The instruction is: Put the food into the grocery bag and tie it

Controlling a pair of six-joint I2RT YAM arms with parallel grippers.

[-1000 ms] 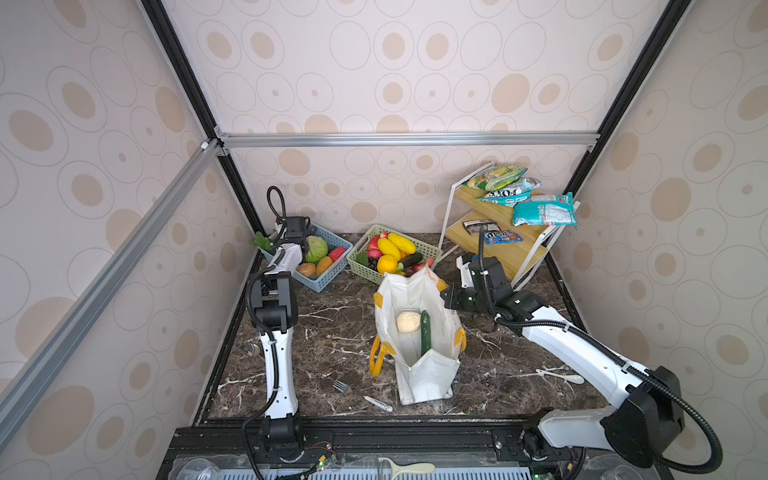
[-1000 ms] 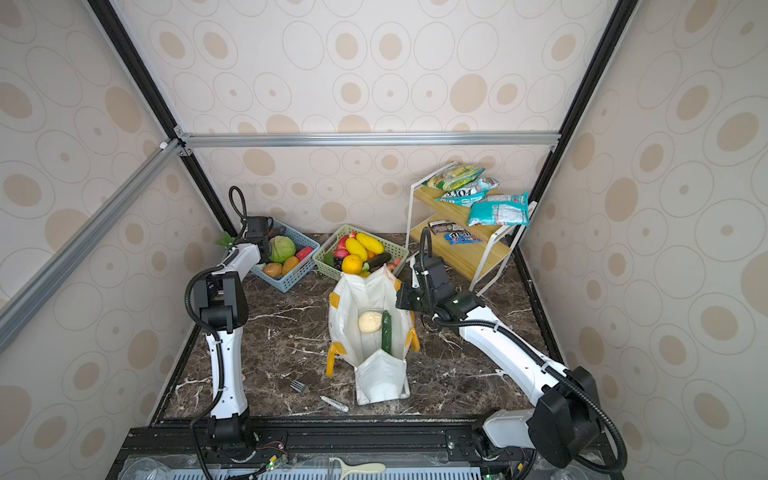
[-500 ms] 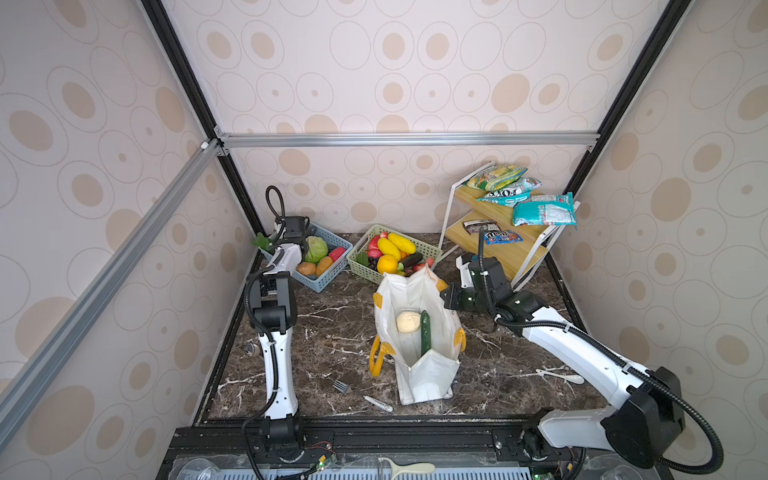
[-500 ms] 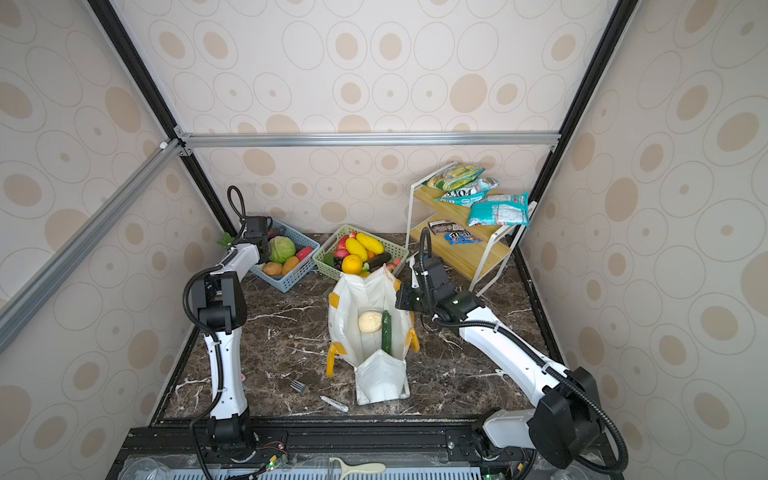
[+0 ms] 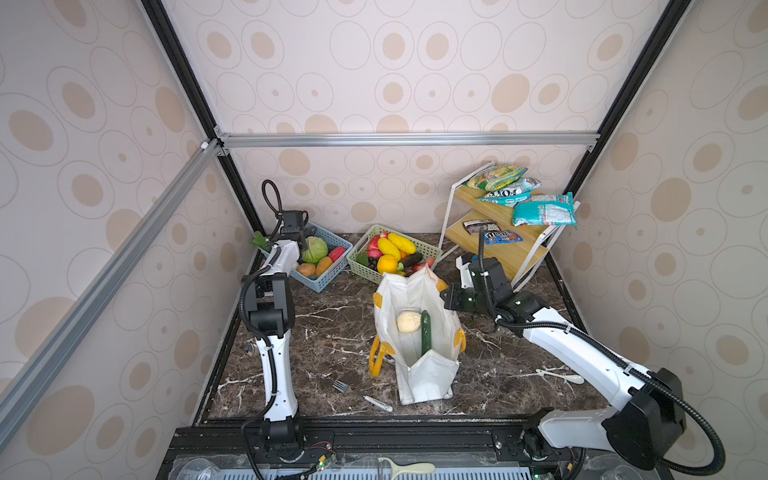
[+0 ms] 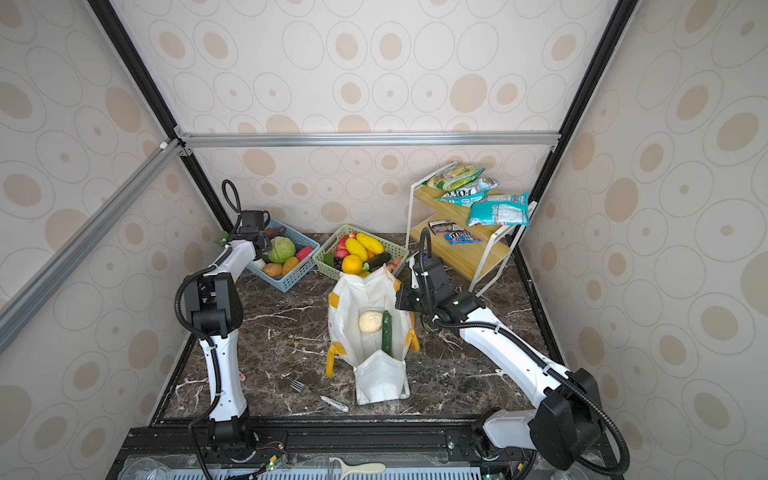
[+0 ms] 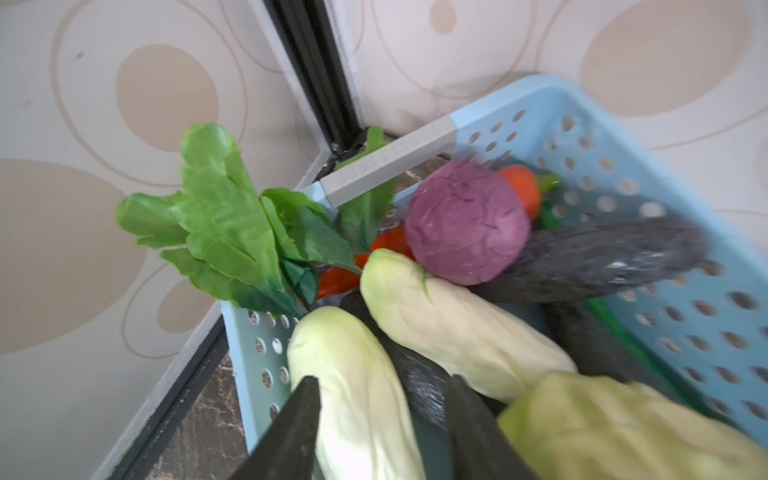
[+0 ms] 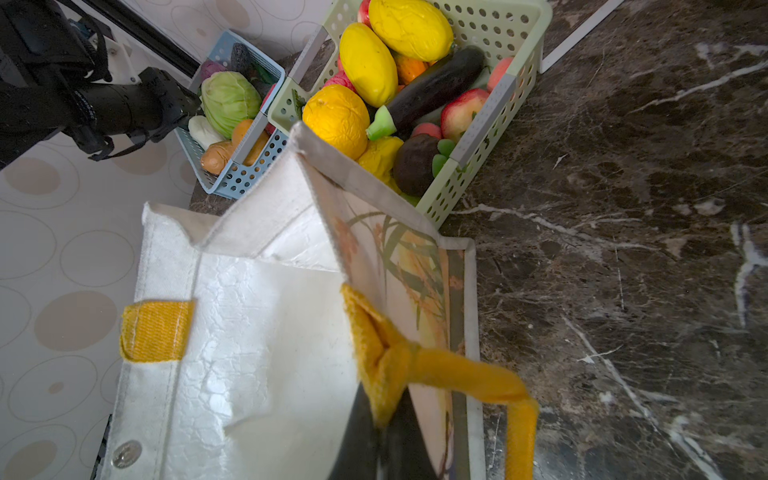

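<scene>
The left hand [image 7: 384, 419] is lowered into the blue basket [image 7: 706, 249] with its fingers parted about halfway. A pale white-green cabbage [image 7: 357, 390] is seen between them, but it cannot be told whether it is pressed. The green leaf [image 7: 220, 216] is hung over the basket corner next to the wall post, so little room is left on that side. The right hand [image 8: 380, 415] is closed tight on the yellow strap at the rim of the grocery bag [image 5: 415, 374], at 2 o'clock of the bag, and the mouth is held open. Inside, the beige knobbly ball [image 5: 408, 322] and the cucumber [image 5: 425, 336] are laid side by side. The green basket [image 5: 428, 249] is found just beside the bag at 12 o'clock, the blue basket at 10 o'clock. Bare bench [image 5: 332, 332] is left at 9 o'clock of the bag.
</scene>
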